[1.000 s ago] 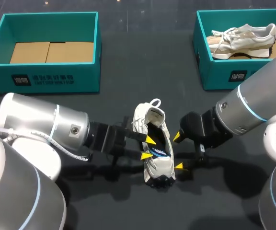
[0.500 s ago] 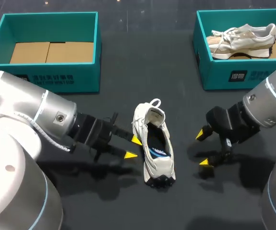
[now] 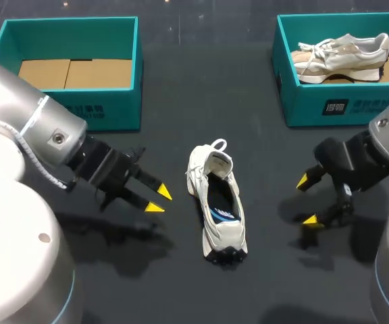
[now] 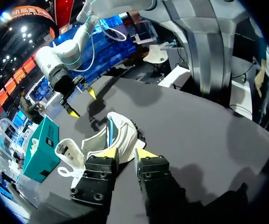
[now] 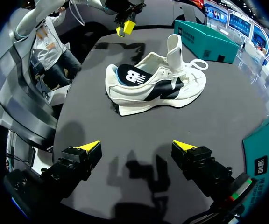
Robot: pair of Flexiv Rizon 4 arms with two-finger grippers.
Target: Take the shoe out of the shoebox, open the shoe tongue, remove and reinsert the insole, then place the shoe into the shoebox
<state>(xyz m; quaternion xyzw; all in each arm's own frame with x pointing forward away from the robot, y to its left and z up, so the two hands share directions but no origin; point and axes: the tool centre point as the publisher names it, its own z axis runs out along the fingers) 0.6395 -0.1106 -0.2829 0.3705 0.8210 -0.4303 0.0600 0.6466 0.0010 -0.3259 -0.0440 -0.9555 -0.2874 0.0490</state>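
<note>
Head view: shoe (image 3: 218, 206) sole down on tabletop (image 3: 201, 101), touching neither arm — left fingers (image 3: 155, 207) narrow, right fingers (image 3: 303, 181) wide, both empty. Likely best: grip the 2 sidewalls midway, lift level toward empty shoebox (image 3: 73, 111).

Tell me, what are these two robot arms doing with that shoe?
Right now neither arm is holding anything. The white shoe sits on the dark table between them, with its insole showing inside. The left gripper, nearly closed, and the right gripper, open, hover on either side of it, clear of it. The left shoebox is empty, and the right shoebox holds a beige shoe.
</note>
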